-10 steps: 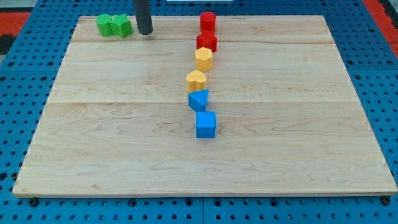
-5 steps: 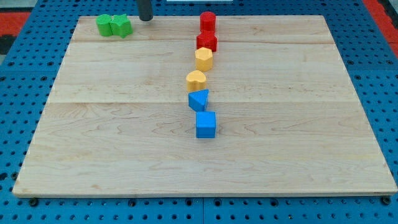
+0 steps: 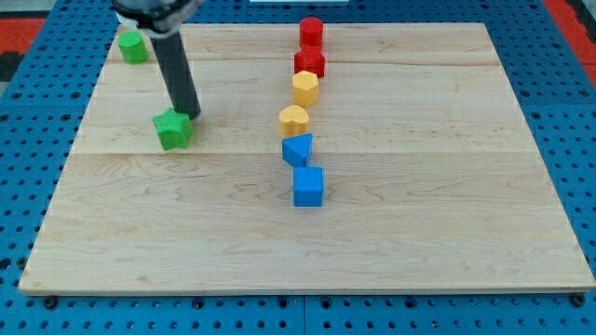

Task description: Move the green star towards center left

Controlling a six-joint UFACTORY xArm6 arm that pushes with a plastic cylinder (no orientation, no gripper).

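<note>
The green star lies on the wooden board, left of the middle. My tip touches the star's upper right side; the dark rod slants up to the view's top left. A second green block, shape unclear, sits near the board's top left corner.
A column of blocks runs down the board's middle: a red cylinder, a red block, a yellow hexagon-like block, a yellow block, a blue triangular block and a blue cube. Blue pegboard surrounds the board.
The green star has gone from the top left down to left of centre, with my tip behind it. The other green block has shifted left towards the corner.
</note>
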